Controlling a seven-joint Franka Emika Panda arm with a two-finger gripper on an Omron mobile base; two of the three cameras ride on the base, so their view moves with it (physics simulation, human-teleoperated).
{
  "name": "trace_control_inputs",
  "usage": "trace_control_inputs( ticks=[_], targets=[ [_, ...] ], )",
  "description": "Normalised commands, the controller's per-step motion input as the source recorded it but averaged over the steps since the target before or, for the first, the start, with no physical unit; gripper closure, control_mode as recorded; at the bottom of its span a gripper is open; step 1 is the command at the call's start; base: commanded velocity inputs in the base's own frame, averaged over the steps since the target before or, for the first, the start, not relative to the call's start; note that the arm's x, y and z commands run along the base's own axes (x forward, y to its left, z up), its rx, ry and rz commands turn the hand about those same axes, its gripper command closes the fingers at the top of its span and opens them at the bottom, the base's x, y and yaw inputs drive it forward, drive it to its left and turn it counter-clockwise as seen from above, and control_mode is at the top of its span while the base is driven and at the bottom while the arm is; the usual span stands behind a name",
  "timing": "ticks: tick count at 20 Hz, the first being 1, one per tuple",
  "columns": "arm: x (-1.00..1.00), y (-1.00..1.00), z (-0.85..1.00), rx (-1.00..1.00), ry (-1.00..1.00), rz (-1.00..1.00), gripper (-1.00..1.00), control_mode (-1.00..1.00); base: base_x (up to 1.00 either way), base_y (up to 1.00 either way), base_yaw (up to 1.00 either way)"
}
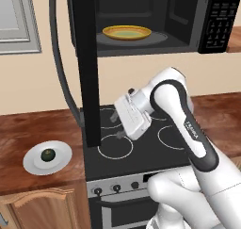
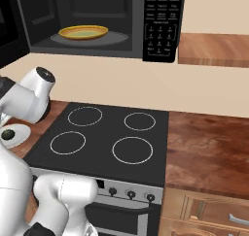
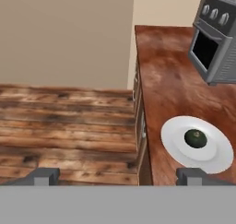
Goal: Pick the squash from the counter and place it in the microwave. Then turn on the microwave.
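A: Where's the squash (image 1: 47,154)?

B: On the white plate (image 1: 33,163) on the worktop (image 1: 19,134), left of the stove (image 1: 141,152). I also see it from my hand camera.

A: And the gripper (image 1: 116,125)?

B: Fingers wide apart, nothing between them, above the stove's left rings. The microwave (image 1: 207,20) over the stove is open, a yellow dish (image 1: 126,32) inside.

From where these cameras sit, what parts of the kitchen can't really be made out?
- Squash on its white plate: right base view, partly behind the white arm.
- Microwave: top cut by the frame, left base view.
- Keypad labels: too small.
- Gripper: left base view, fingertips blurred against the stovetop.
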Motion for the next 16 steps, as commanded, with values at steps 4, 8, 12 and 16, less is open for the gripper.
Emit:
trace_control_inputs(
  ticks=[4,8,12,16],
  targets=[
    [0.14,0.05,-0.36,0.00,0.00,0.00,-1.00,-1.00,0.00,0.00,0.00],
    [0.13,0.23,-0.39,0.00,0.00,0.00,-1.00,-1.00,0.00,0.00,0.00],
    [0.23,0.35,-0.26,0.01,0.00,0.00,-1.00,-1.00,0.00,0.00,0.00],
    [0.26,0.41,-0.26,0.01,0.00,-0.01,-1.00,-1.00,0.00,0.00,0.00]
  ],
)
